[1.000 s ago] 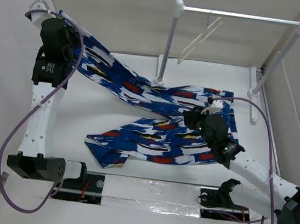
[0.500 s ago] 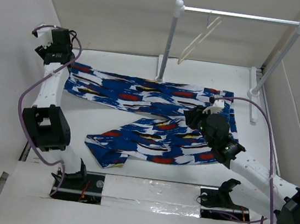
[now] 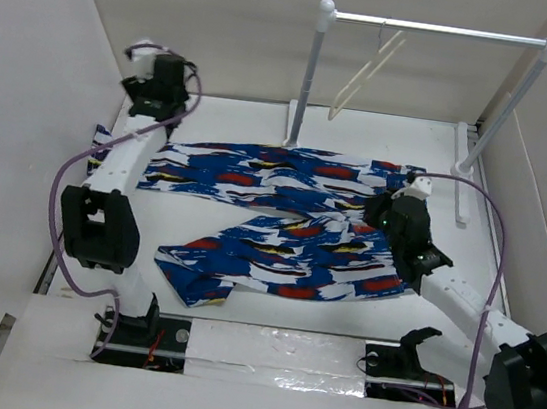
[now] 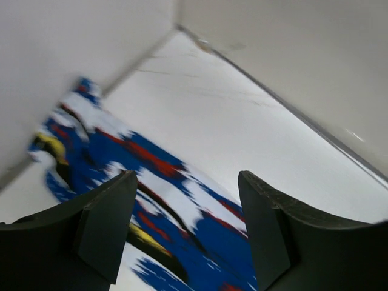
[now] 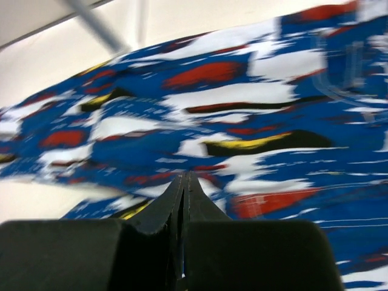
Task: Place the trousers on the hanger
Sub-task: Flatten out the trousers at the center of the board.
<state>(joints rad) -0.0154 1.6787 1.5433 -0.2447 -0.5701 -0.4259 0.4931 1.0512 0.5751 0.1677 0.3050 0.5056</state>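
The left gripper (image 4: 185,200) stood with its fingers (image 4: 106,224) spread wide and nothing between them. Below and ahead of those fingers, toward the left one, lay the end of one leg of the trousers (image 4: 121,176), flat on the white table (image 4: 254,121); ahead of the right finger the tabletop was bare up to the wall.

The right gripper (image 5: 184,179) had its fingers (image 5: 167,209) pressed together, edge against edge. The blue patterned cloth (image 5: 242,121) spread out just beyond and on both sides of their tips. Whether a fold was caught between them could not be told from the wrist view.

From above, the trousers (image 3: 282,216) lay open on the table, one leg reaching out below the left gripper (image 3: 155,73), the waist end under the right gripper (image 3: 373,213). The hanger (image 3: 364,70) hung tilted from the crossbar of the rack (image 3: 448,30), well beyond the right fingers and apart from the cloth.
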